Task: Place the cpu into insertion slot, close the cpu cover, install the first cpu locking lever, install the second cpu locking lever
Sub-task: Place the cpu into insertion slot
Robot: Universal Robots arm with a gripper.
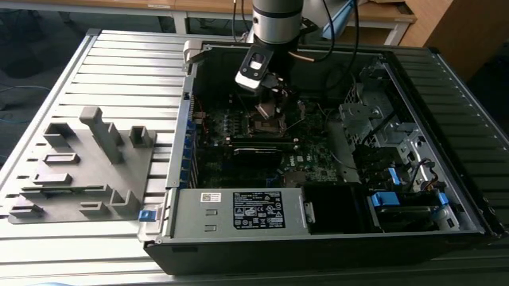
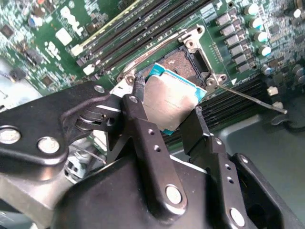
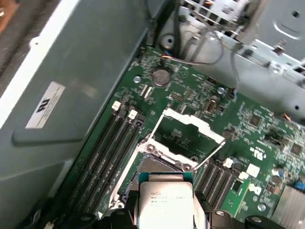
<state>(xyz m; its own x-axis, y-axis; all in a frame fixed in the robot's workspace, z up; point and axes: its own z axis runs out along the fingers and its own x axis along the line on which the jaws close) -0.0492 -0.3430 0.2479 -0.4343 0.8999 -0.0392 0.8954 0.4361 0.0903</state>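
Grey moulded plastic makes up the fixture tray (image 1: 80,167), which lies well apart from the insertion slot (image 1: 269,126), off toward the exterior view's left and outside the open computer case (image 1: 318,253). Inside the case, the labelled power supply (image 1: 238,208) sits nearer the slot.

The gripper (image 1: 266,110) hangs directly over the slot, clenched on the cpu (image 2: 171,102). In the second wrist view its two black fingers (image 2: 143,129) pinch opposite edges of the chip. The chip is tilted just above the slot's dark centre and is not seated.

In the first wrist view the cpu cover (image 3: 200,125) stands swung open on the side of the slot away from the chip. A thin locking lever (image 3: 209,155) juts out just beside the slot.

Toward the exterior view's right of the slot stands a metal drive cage (image 1: 374,119).

The chip looks light, stiff and flat, with a smooth and probably slippery lid. Its underside and the slot's contacts are likely fragile. The edges are therefore the sensible hold, though so narrow a purchase could let it twist.
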